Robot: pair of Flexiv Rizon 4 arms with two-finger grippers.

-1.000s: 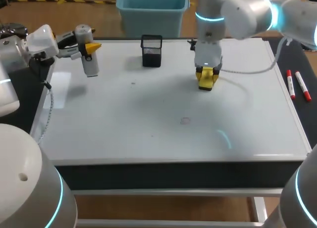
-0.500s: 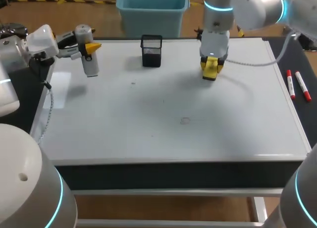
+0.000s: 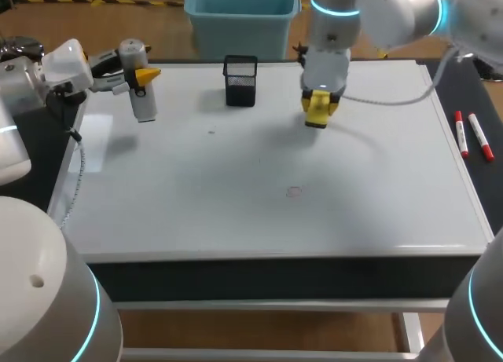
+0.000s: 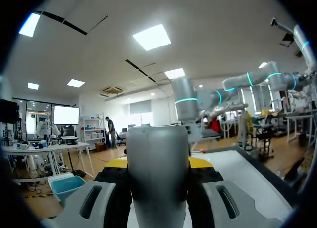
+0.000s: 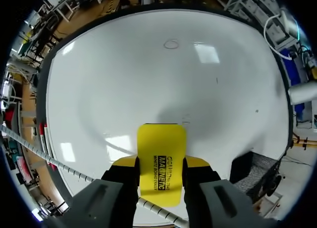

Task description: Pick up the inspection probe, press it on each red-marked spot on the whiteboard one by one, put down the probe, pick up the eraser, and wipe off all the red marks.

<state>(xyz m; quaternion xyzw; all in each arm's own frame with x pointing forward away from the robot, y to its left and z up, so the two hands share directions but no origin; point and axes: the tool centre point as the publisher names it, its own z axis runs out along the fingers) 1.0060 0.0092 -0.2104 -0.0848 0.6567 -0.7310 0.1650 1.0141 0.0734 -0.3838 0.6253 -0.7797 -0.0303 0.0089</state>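
Whiteboard (image 3: 236, 213) with faint ring (image 3: 294, 191) and mesh cup (image 3: 240, 81)

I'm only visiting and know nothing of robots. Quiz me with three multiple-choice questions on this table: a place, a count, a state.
1. Where does the black mesh holder stand?
A) near the whiteboard's far edge
B) at its near edge
C) in its middle
2. How many markers lie right of the whiteboard?
A) one
B) two
C) four
3. What do the right jaws hold?
A) nothing
B) a marker
C) the yellow eraser
Answers: 1 A, it stands by the far edge. 2 B, two lie side by side. 3 C, the eraser sits clamped between them.
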